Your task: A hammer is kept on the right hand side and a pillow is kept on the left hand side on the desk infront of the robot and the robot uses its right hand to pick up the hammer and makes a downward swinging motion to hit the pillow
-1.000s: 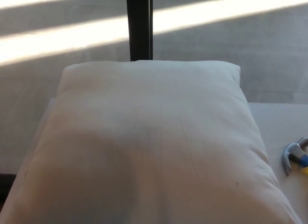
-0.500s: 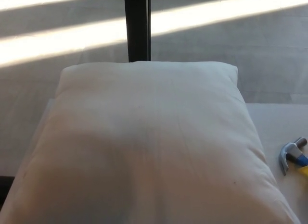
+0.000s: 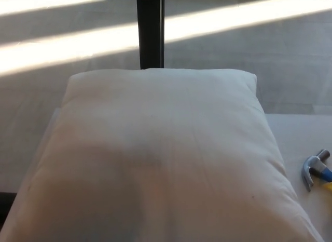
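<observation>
A large white pillow (image 3: pixel 155 159) fills most of the head view, lying on the white desk (image 3: pixel 298 133) and reaching from the far edge to the bottom of the picture. At the right edge lies the hammer (image 3: pixel 315 169), flat on the desk just right of the pillow. Only its grey metal claw head and a bit of blue and yellow handle show; the remainder is cut off by the picture edge. Neither of my hands shows.
Beyond the desk is a grey floor crossed by bright bands of sunlight. A black upright post (image 3: pixel 151 30) stands behind the pillow's far edge. At the lower left corner a dark strip (image 3: pixel 5 205) shows beside the desk.
The whole picture has shifted slightly, so the camera has moved. The pillow and the hammer lie where they were.
</observation>
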You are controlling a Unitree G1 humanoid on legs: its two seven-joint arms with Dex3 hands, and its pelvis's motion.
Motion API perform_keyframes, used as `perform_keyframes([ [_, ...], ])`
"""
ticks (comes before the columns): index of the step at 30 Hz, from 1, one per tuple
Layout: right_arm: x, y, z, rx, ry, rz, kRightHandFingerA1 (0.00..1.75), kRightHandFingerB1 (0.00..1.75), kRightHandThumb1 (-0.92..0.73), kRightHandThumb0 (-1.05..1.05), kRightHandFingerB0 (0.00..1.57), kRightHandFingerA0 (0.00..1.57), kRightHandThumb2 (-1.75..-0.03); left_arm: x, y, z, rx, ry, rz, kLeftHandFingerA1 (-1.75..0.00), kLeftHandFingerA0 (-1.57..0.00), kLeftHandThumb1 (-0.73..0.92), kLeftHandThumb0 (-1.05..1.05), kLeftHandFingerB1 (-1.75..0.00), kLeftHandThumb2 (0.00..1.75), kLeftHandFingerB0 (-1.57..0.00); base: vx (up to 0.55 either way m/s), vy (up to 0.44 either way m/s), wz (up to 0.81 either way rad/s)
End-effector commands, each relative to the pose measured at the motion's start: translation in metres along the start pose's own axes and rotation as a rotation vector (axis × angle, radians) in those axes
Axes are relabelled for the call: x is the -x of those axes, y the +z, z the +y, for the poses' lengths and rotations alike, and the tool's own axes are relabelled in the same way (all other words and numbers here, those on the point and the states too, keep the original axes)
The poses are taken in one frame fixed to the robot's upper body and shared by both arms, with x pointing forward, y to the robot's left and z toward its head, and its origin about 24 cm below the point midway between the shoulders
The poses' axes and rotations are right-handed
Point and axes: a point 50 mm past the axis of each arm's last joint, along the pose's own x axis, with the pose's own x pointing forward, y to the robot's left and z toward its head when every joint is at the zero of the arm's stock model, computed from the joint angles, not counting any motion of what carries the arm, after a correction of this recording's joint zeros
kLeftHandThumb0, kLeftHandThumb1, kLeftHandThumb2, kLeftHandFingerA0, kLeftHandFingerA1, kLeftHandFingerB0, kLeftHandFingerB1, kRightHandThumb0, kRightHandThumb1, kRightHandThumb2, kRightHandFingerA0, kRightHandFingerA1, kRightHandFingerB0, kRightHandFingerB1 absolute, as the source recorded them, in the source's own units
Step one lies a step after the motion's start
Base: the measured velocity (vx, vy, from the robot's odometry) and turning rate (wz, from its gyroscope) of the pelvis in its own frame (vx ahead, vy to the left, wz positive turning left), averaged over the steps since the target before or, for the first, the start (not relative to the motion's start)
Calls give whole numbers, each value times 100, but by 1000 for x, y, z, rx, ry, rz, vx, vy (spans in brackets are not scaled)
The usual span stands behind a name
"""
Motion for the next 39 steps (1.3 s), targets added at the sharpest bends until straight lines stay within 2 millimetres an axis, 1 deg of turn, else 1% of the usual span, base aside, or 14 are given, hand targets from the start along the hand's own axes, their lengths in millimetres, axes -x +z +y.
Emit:
perform_keyframes([
  [1, 15, 18, 48, 124, 112, -80, 147, 55, -71, -27, 72, 74, -63, -1, 11, 4, -30, -10, -46, -64, -72, 60, -63, -51, 58, -69, 0, 0, 0],
  [2, 15, 19, 47, 135, 98, -94, 152, 68, -75, -25, 73, 73, -66, -1, 11, 4, -44, -3, -56, -63, -74, 59, -63, -52, 58, -72, 0, 0, 0],
  [3, 14, 21, 46, 144, 97, -101, 152, 56, -76, -24, 70, 74, -66, -1, 11, 4, 8, 3, -42, -64, -75, 57, -63, -52, 58, -73, 0, 0, 0],
  [4, 15, 22, 44, 153, 88, -123, 145, 67, -67, -36, 70, 87, -76, -1, 11, 4, 3, 4, -42, -64, -74, 57, -61, -53, 58, -74, 0, 0, 0],
  [7, 13, 22, 41, 187, 98, -135, 156, 74, -78, -23, 74, 75, -66, -1, 12, 3, -2, -5, -42, -64, -74, 58, -61, -54, 58, -74, 0, 0, 0],
  [10, 14, 21, 40, 230, 103, -172, 158, 76, -75, -23, 78, 75, -65, -1, 11, 3, -11, -10, -51, -64, -74, 58, -64, -54, 58, -74, 0, 0, 0],
  [14, 14, 17, 38, 292, 122, -225, 139, 51, -70, -27, 74, 82, -63, -1, 11, 2, -19, -5, -44, -67, -77, 58, -62, -55, 58, -75, 0, 0, 0],
  [20, 17, 9, 40, 396, 128, -286, 149, 64, -66, -28, 80, 81, -64, -1, 11, 2, -32, -4, -41, -65, -78, 59, -61, -55, 58, -78, 0, 0, 0],
  [28, 28, -1, 56, 450, 168, -348, 148, 58, -66, -26, 81, 88, -59, 2, 2, 11, -89, -17, -37, -66, -73, 62, -62, -53, 59, -70, 0, 0, 0],
  [29, 28, 0, 56, 442, 176, -348, 151, 68, -67, -27, 82, 86, -60, 2, 2, 11, -97, -10, -30, -64, -74, 63, -62, -50, 59, -66, 0, 0, 0],
  [33, 31, 2, 53, 191, 122, -349, 135, 58, -66, -18, 80, 94, -66, 2, 1, 14, -61, -5, -22, -66, -74, 62, -60, -53, 59, -70, 0, 0, 0],
  [36, 30, 2, 52, 79, 106, -303, 140, 60, -70, -19, 79, 91, -68, 3, 0, 15, -75, -7, -19, -66, -74, 63, -61, -52, 59, -69, 0, 0, 0],
  [38, 25, 5, 40, -271, 66, -216, 164, 133, -71, -13, 70, 84, -89, 3, -2, 17, -68, -10, -23, -64, -72, 62, -63, -52, 59, -68, 0, 0, 0],
  [39, 24, 5, 36, -356, 46, -193, 171, 106, -74, -15, 73, 92, -72, 3, -3, 17, -69, -7, -22, -62, -73, 62, -64, -50, 59, -67, 0, 0, 0],
])
